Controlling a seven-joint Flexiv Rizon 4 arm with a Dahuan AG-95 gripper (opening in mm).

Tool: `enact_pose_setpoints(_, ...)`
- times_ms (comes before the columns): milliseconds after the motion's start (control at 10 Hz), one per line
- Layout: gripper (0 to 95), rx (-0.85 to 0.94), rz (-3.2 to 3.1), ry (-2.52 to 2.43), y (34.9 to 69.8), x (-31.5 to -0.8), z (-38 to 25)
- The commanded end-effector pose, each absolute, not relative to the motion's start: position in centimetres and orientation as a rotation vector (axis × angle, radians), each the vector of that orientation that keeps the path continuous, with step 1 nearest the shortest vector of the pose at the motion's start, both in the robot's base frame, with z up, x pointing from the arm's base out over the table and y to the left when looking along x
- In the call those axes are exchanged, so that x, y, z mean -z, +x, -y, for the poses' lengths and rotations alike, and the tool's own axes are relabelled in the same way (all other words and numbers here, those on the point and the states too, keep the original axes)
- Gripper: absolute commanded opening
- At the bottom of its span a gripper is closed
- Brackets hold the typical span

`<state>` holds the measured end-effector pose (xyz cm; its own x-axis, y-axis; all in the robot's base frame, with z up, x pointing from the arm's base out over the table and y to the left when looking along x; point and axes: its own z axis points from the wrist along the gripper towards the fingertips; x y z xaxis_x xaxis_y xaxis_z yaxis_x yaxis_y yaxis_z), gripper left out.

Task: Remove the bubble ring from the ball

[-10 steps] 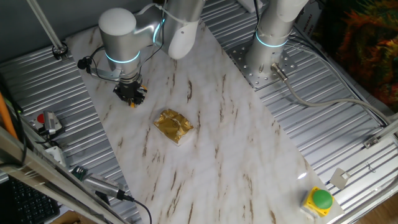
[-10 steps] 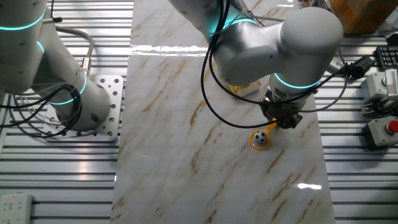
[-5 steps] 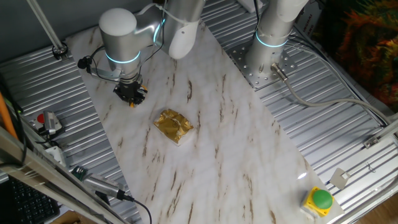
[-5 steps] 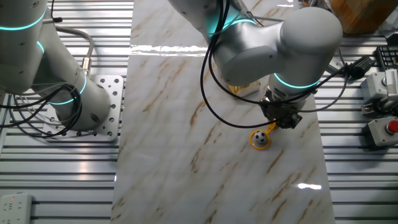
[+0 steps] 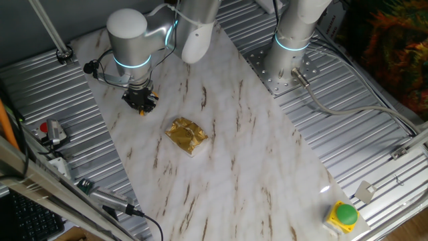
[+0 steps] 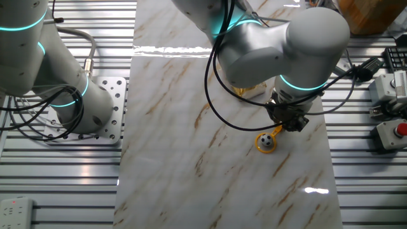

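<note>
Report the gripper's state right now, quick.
Gripper: down at the short handle of the thin orange-yellow plastic bubble ring, which encircles the tiny black-and-white ball; whether its fingers are shut cannot be told.

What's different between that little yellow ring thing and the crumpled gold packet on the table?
The bubble ring is a thin orange-yellow loop with a short handle; the gold foil packet is a bigger, solid, crumpled lump. The ring encircles a tiny black-and-white ball; the packet surrounds nothing. The gripper sits right at the ring's handle, while the packet lies apart from it. Both rest on the marble table.
</note>
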<state>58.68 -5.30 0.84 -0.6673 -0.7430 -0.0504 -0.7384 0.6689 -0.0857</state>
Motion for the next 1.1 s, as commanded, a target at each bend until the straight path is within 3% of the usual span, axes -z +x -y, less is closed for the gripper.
enact_pose_setpoints(100,0.0,0.087,-2.797,-1.242,58.68,-0.85,5.30)
enact_pose_setpoints(1100,0.0,0.087,-2.809,-1.233,58.77,-1.35,5.26)
